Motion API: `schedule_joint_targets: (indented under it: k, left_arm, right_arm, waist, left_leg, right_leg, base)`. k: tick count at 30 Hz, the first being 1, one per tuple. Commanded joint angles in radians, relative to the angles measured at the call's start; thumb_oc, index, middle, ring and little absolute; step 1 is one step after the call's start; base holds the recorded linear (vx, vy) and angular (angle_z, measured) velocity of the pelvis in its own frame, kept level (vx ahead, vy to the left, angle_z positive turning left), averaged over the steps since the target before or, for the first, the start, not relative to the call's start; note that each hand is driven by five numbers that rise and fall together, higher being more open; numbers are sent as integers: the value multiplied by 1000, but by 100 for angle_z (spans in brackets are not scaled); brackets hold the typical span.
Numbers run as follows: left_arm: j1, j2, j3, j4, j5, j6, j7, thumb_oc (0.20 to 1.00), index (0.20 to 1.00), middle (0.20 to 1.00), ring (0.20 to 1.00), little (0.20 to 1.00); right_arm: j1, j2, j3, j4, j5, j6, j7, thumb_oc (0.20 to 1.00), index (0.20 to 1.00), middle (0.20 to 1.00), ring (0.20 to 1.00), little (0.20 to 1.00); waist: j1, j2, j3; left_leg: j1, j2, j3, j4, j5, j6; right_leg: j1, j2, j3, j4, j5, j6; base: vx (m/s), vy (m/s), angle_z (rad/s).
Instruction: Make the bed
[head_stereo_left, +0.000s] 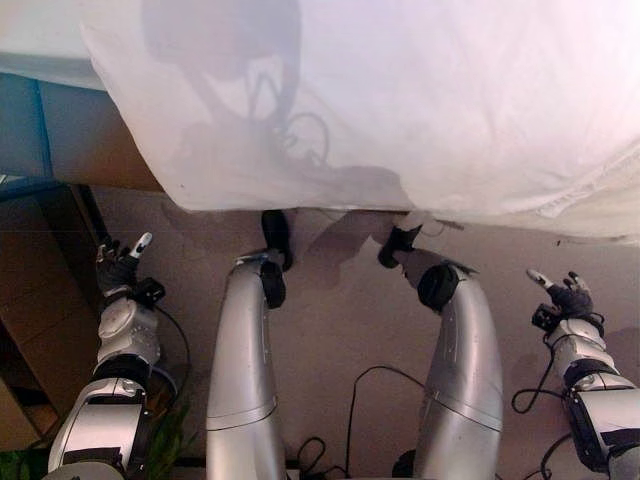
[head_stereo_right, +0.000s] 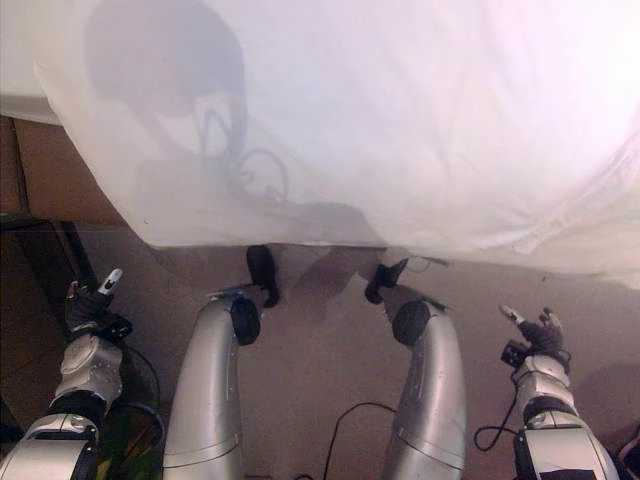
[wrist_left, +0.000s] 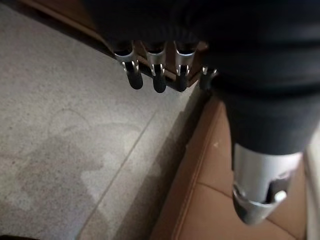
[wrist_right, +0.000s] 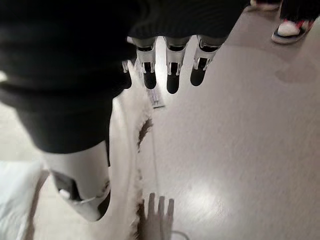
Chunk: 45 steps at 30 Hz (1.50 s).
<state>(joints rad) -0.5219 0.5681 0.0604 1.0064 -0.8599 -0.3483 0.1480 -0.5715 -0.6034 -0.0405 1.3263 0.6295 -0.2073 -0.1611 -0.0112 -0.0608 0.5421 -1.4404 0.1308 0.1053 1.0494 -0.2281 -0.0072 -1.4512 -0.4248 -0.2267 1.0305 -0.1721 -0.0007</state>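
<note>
You had the white sheet (head_stereo_left: 400, 100) draped over the bed's near edge, unsmoothed, while your left hand (head_stereo_left: 120, 265) and right hand (head_stereo_left: 565, 297) hung empty, fingers relaxed

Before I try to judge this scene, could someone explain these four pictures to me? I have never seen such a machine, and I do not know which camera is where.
This is a two-legged humanoid robot standing at a bed. Two pictures come from cameras in its head, looking down; the other two sit on its wrists, looking along each hand. The large white sheet covers the bed and hangs over its edge above the floor. The left hand and the right hand hang low at the sides, apart from the sheet. In the wrist views the fingers of the left hand and the fingers of the right one are straight and hold nothing. A person's shoe shows on the floor.
</note>
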Motion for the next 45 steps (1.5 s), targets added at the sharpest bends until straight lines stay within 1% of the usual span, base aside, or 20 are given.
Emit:
schedule_joint_targets:
  k: [1,8,10,11,12,13,14,15,16,17,19,21,23,25,28,29,30,33,36,45]
  left_arm:
    - [67,-29,2,70,92,-3,2,1000,1000,1000,1000,1000]
    - [100,-46,-62,150,255,66,-28,1000,1000,1000,1000,1000]
    - [141,-82,-121,136,390,62,-17,1000,1000,1000,1000,1000]
    - [146,-83,-121,135,393,62,-15,1000,1000,1000,1000,1000]
    - [194,-111,-133,132,458,58,-7,1000,1000,1000,1000,1000]
    - [215,-126,-142,115,490,42,12,1000,1000,1000,1000,1000]
    - [223,-127,-142,112,492,42,14,1000,1000,1000,1000,1000]
    - [281,-170,-141,111,522,32,9,1000,1000,1000,1000,1000]
    - [299,-181,-130,116,531,32,4,1000,1000,1000,1000,1000]
    - [313,-197,-134,128,556,26,13,1000,1000,1000,1000,1000]
    - [369,-221,-130,136,582,28,-22,1000,1000,1000,1000,1000]
    - [427,-227,-101,145,582,26,-55,1000,1000,1000,1000,1000]
    - [467,-240,-59,164,562,42,-81,1000,1000,1000,1000,1000]
    - [481,-244,-65,187,617,51,-96,1000,1000,1000,1000,1000]
    - [513,-248,-73,195,694,59,-105,1000,1000,1000,1000,1000]
    - [514,-248,-73,195,694,59,-105,1000,1000,1000,1000,1000]
    - [533,-251,-98,195,765,52,-98,1000,1000,1000,1000,1000]
    - [550,-257,-110,223,819,60,-111,1000,1000,1000,1000,1000]
    - [550,-254,-124,238,858,59,-118,1000,1000,1000,1000,1000]
    - [556,-264,-117,229,835,54,-128,1000,1000,1000,1000,1000]
  right_arm:
    - [52,-74,28,104,-117,69,2,1000,1000,1000,1000,1000]
    - [46,-38,134,138,-281,111,24,1000,1000,1000,1000,1000]
    - [77,11,156,97,-320,101,15,1000,1000,1000,1000,1000]
    - [83,12,156,94,-320,101,13,1000,1000,1000,1000,1000]
    - [138,56,179,55,-364,98,14,1000,1000,1000,1000,1000]
    - [164,82,195,22,-397,88,7,1000,1000,1000,1000,1000]
    - [172,84,196,18,-399,89,5,1000,1000,1000,1000,1000]
    - [235,131,236,-72,-465,78,5,1000,1000,1000,1000,1000]
    - [268,144,238,-98,-477,68,12,1000,1000,1000,1000,1000]
    - [282,164,242,-132,-480,53,6,1000,1000,1000,1000,1000]
    - [344,190,238,-111,-519,57,24,1000,1000,1000,1000,1000]
    - [407,219,234,-77,-559,70,53,1000,1000,1000,1000,1000]
    - [447,249,239,-53,-601,84,74,1000,1000,1000,1000,1000]
    - [452,265,235,-30,-623,98,86,1000,1000,1000,1000,1000]
    - [470,271,199,-13,-606,104,98,1000,1000,1000,1000,1000]
    - [470,271,199,-13,-606,104,98,1000,1000,1000,1000,1000]
    - [466,273,195,1,-605,107,101,1000,1000,1000,1000,1000]
    - [469,278,186,12,-598,110,111,1000,1000,1000,1000,1000]
    - [465,276,182,19,-595,112,113,1000,1000,1000,1000,1000]
    - [491,298,175,33,-587,113,123,1000,1000,1000,1000,1000]
  waist:
    - [0,71,-22]
    - [3,65,-22]
    - [-9,56,-22]
    - [-9,54,-22]
    - [-12,38,-22]
    - [-13,30,-22]
    - [-13,30,-22]
    - [-9,13,-22]
    - [-2,4,-22]
    - [-6,-3,-50]
    - [12,7,-120]
    - [30,13,-197]
    - [46,16,-260]
    - [58,21,-321]
    - [68,28,-396]
    - [69,28,-396]
    - [79,32,-436]
    - [87,32,-466]
    - [85,33,-481]
    - [77,35,-489]
  left_leg:
    - [67,-14,12,-76,25,-17]
    - [204,10,18,-155,38,-20]
    - [355,9,40,-253,58,-28]
    - [367,8,42,-263,61,-28]
    - [513,6,48,-343,72,-28]
    - [579,1,48,-383,85,-28]
    - [590,0,48,-393,88,-29]
    - [769,3,50,-480,107,-36]
    - [864,6,50,-525,118,-44]
    - [942,10,64,-574,130,-53]
    - [1098,6,65,-692,159,-69]
    - [1208,-1,65,-807,220,-73]
    - [1310,-6,64,-894,248,-90]
    - [1384,-5,66,-962,264,-98]
    - [1431,-11,66,-1015,278,-102]
    - [1431,-10,66,-1016,278,-102]
    - [1451,-16,62,-1045,284,-103]
    - [1469,-20,61,-1060,286,-101]
    - [1480,-25,61,-1056,281,-99]
    - [1505,-33,57,-1060,270,-93]
  right_leg:
    - [21,8,-44,-63,38,89]
    - [184,30,-104,-184,70,102]
    - [331,46,-122,-274,93,117]
    - [342,47,-123,-283,96,118]
    - [475,57,-125,-342,107,129]
    - [542,66,-130,-374,114,127]
    - [554,67,-133,-382,116,128]
    - [736,91,-146,-461,124,128]
    - [847,103,-167,-513,128,131]
    - [931,112,-177,-570,142,137]
    - [1109,129,-222,-684,163,156]
    - [1249,144,-278,-793,198,158]
    - [1361,173,-316,-870,209,169]
    - [1440,189,-336,-934,218,177]
    - [1495,209,-335,-996,228,183]
    - [1496,210,-334,-997,228,183]
    - [1515,215,-335,-1024,233,187]
    - [1538,218,-333,-1039,236,187]
    - [1549,216,-328,-1041,238,186]
    - [1574,217,-317,-1050,239,185]
  base:
    - [0,0,0]
    - [-58,-25,-5]
    - [-83,-32,4]
    - [-48,-52,9]
    - [-8,-77,11]
    - [-4,-78,12]
    - [63,-94,20]
    - [93,-103,19]
    - [134,-124,17]
    - [192,-57,12]
    - [219,-12,6]
    - [192,-12,8]
    - [208,-10,32]
    - [131,31,27]
    - [75,42,9]
    - [65,42,0]
    - [51,41,-1]
    - [28,22,-4]
    - [22,18,3]
    - [48,9,-2]
